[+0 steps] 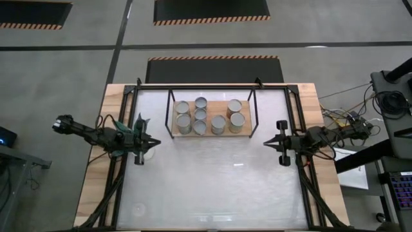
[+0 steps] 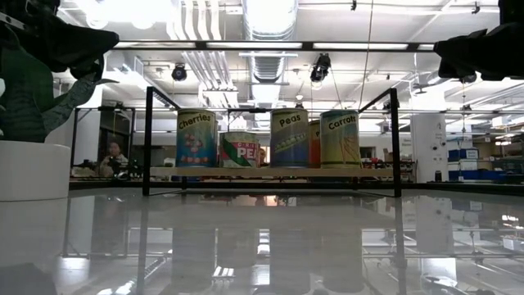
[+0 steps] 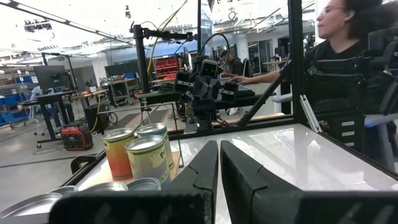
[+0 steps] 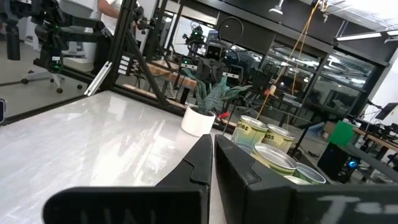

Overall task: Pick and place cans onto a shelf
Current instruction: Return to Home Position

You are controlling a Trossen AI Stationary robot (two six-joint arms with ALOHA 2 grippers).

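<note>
The shelf (image 1: 217, 107) stands at the middle of the tabletop's (image 1: 212, 187) back edge. All eight cans (image 1: 200, 114) stand on it. Two are in a column at its left end and three in a column just right of them. One stands alone at its front, right of the middle, and two are in a column at its right end. The pot (image 2: 24, 168) stands before the shelf's left end, toward the tabletop's left edge. The left gripper (image 1: 156, 143) hangs above the pot. The right gripper (image 1: 266, 143) hangs opposite, before the shelf's right end, toward the right edge, facing the left one and well apart from it.
</note>
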